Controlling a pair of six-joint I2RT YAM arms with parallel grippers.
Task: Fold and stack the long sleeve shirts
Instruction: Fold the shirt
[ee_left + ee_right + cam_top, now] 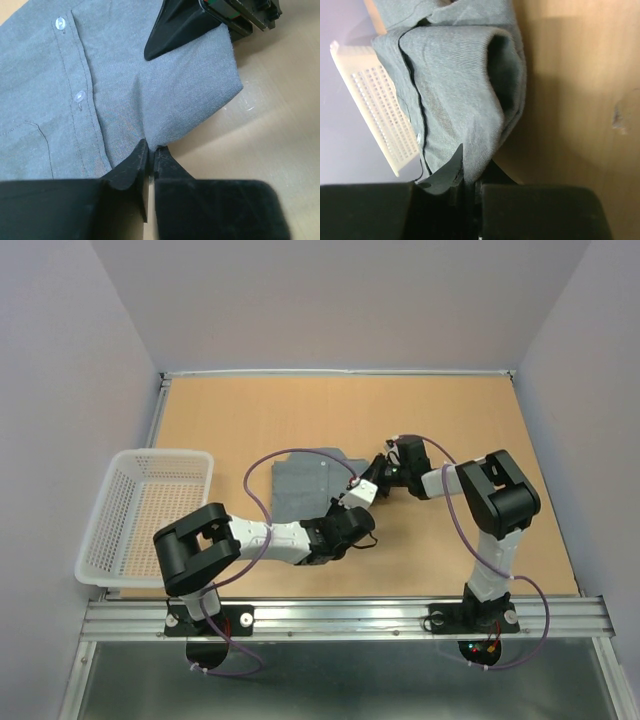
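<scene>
Table (pixel 250 420): wooden top, with a white mesh basket (pixel 165 453) set at its left edge. The grey shirt (pixel 305 485) is found lying near the middle of the table, right of the basket and apart from it, button placket up and already gathered into a compact shape. The left gripper (pixel 150 147) is seen pinched together on the shirt's right edge; the right gripper (pixel 470 167) is clamped on a bunched fold of the same edge, farther back. Judgement: a fold is being taken. It is best done if both pinches are raised together, the edge between them is kept taut, and the cloth is laid over flat without the lower layer being dragged. Two pale buttons (pixel 79 96) are noted. No brand, label or legible writing is seen.
</scene>
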